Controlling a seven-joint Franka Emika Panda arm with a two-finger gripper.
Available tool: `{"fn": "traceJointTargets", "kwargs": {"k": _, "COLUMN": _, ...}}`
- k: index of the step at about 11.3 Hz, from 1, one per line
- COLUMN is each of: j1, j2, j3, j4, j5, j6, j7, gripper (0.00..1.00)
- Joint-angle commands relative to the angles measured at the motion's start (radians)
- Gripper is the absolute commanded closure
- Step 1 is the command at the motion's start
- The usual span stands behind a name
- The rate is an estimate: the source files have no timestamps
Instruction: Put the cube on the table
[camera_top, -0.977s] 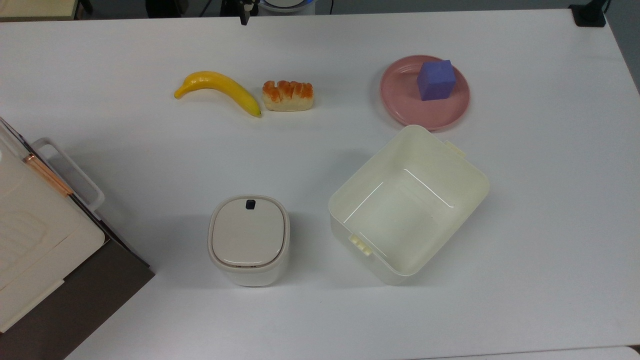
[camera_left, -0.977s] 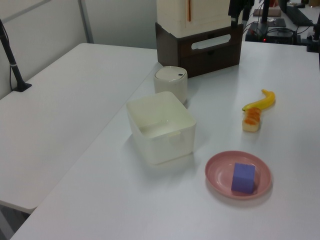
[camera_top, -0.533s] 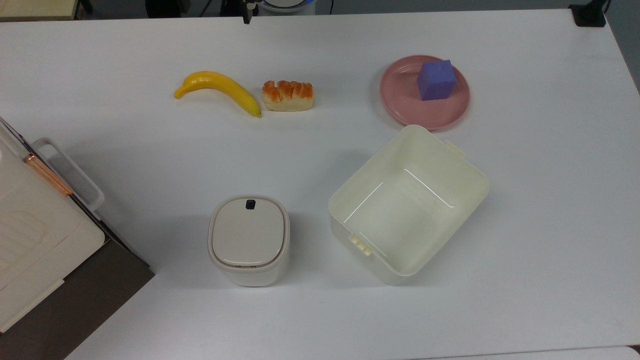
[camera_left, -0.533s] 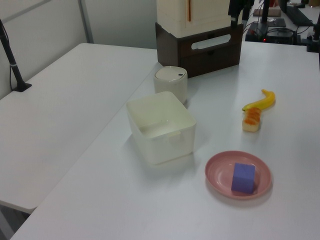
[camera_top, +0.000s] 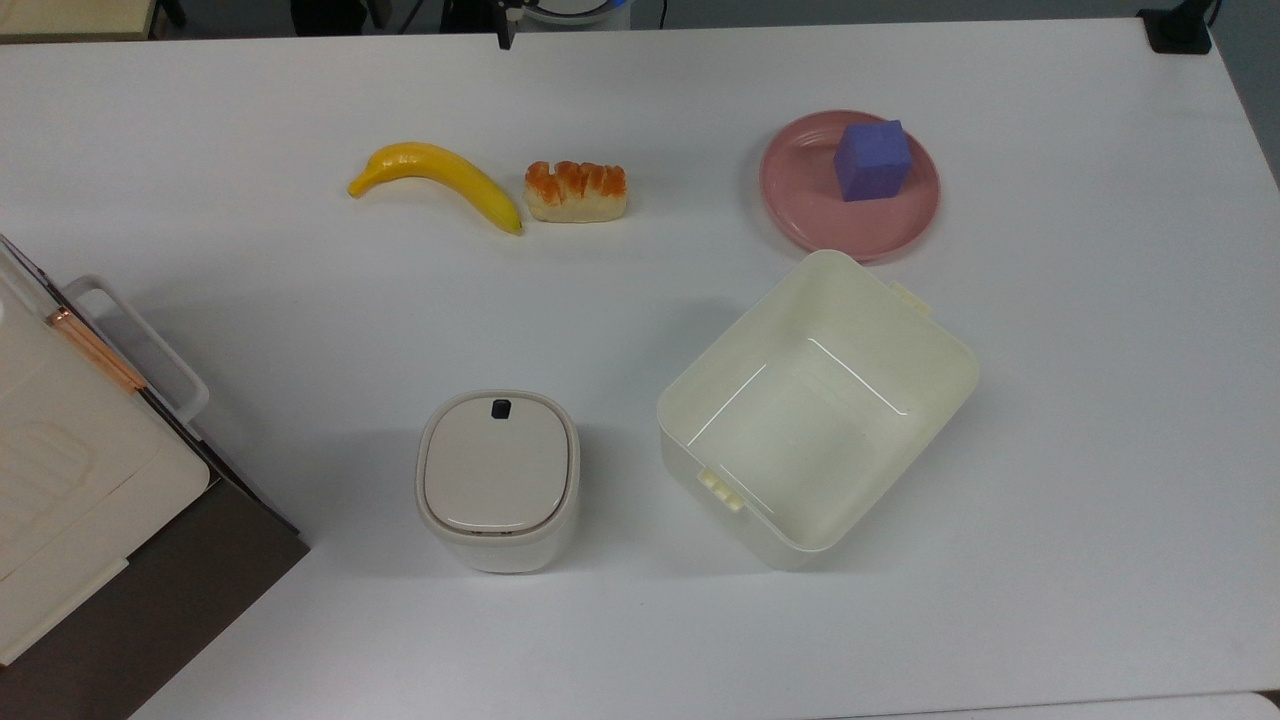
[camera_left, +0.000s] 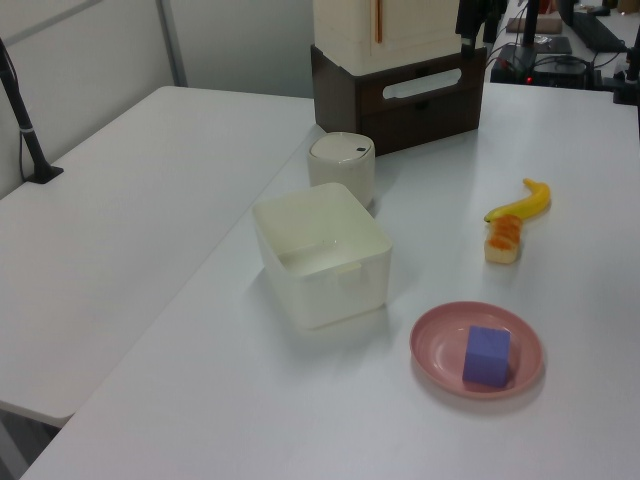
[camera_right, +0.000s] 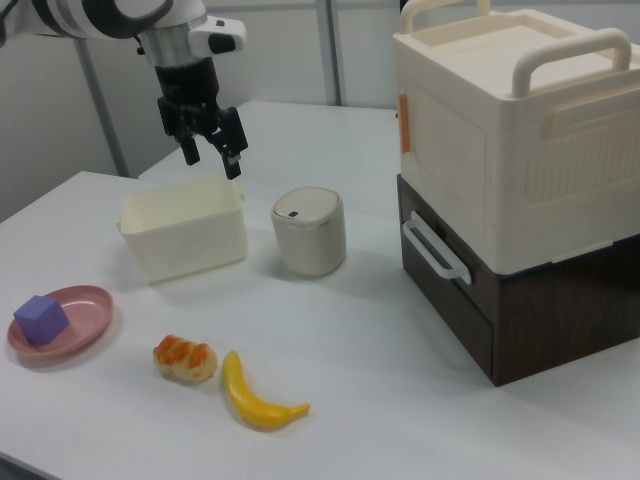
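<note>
The purple-blue cube (camera_top: 872, 160) (camera_left: 487, 355) (camera_right: 40, 319) stands on the round pink plate (camera_top: 800, 205) (camera_left: 432, 345) (camera_right: 82, 335), toward the plate's far edge in the top view. The plate rests on the white table (camera_top: 640, 290) (camera_right: 400, 380). My gripper (camera_right: 211, 157) hangs in the air, open, with nothing between its dark fingers. In the right view it sits high above the cream tub's far rim, well up and to the right of the cube and not touching anything.
A cream square tub (camera_top: 762, 345) (camera_right: 185, 240) stands open beside the plate. A small lidded bin (camera_top: 498, 475), a banana (camera_top: 440, 175) and a bread piece (camera_top: 576, 190) lie on the table. A stacked drawer box (camera_right: 520, 180) fills one corner.
At the top view's upper edge, the dark tip of my gripper has slid a little to the right. The cube and everything else stayed put.
</note>
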Motion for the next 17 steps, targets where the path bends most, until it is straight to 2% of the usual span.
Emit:
{"fn": "traceJointTargets", "kwargs": {"k": 1, "j1": 0.039, "j2": -0.011, "j3": -0.018, "j4": -0.006, "j5": -0.027, "j6": -0.032, "j7": 0.006, "gripper": 0.00}}
{"fn": "traceJointTargets", "kwargs": {"k": 3, "j1": 0.066, "j2": -0.011, "j3": -0.048, "j4": -0.004, "j5": -0.025, "j6": -0.028, "j7": 0.009, "gripper": 0.00}}
{"fn": "traceJointTargets", "kwargs": {"k": 5, "j1": 0.135, "j2": -0.009, "j3": -0.118, "j4": -0.004, "j5": -0.024, "j6": -0.026, "j7": 0.009, "gripper": 0.00}}
{"fn": "traceJointTargets", "kwargs": {"k": 17, "j1": 0.137, "j2": -0.009, "j3": -0.103, "j4": -0.029, "j5": -0.027, "j6": -0.026, "j7": -0.006, "gripper": 0.00}}
